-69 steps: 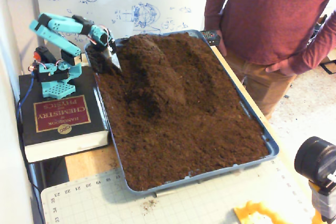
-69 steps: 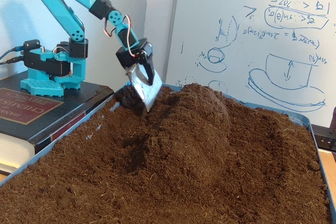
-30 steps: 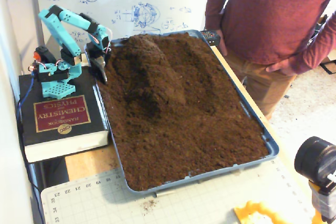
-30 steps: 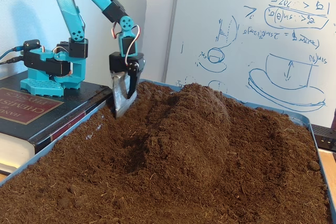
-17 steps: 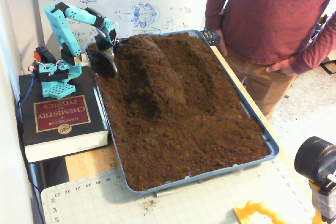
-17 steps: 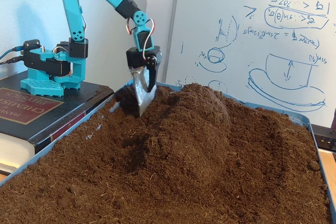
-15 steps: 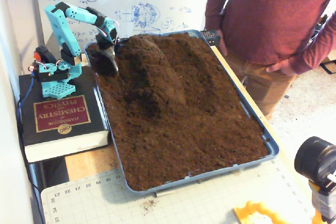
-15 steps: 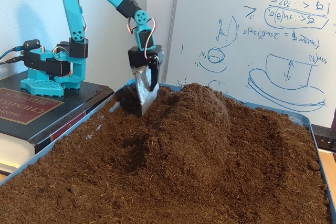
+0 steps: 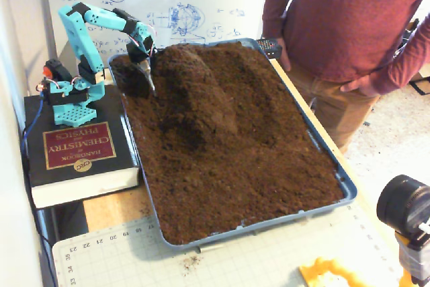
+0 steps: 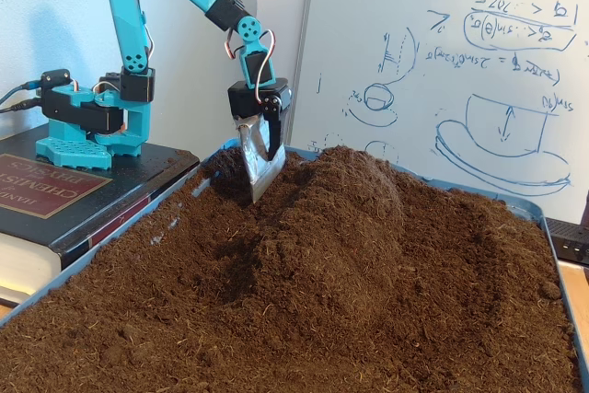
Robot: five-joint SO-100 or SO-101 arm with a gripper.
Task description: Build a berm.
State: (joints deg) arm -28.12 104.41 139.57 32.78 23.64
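Gripper (image 10: 260, 177) fitted with metal scoop (image 10: 259, 167), pointing down, tip touching soil at berm's (image 10: 354, 218) flank; jaw opening cannot be told. Berm heaped along blue tray's (image 9: 346, 186) far-left portion, just beside turquoise arm (image 9: 87, 21) mounted on book (image 9: 74, 149).

My scoop's (image 10: 259, 168) tip is sunk in soil (image 10: 304, 301), so its edge is hidden; whether my gripper (image 9: 146, 66) has separate fingers is too small to tell from above; the man (image 9: 349, 25) is cut off at the chest by the top edge; the tray's (image 10: 563, 269) near end runs off the low picture's bottom; the whiteboard (image 10: 442, 71) writing is blurred and unreadable; a black lens (image 9: 403, 203) is clipped at the right edge.
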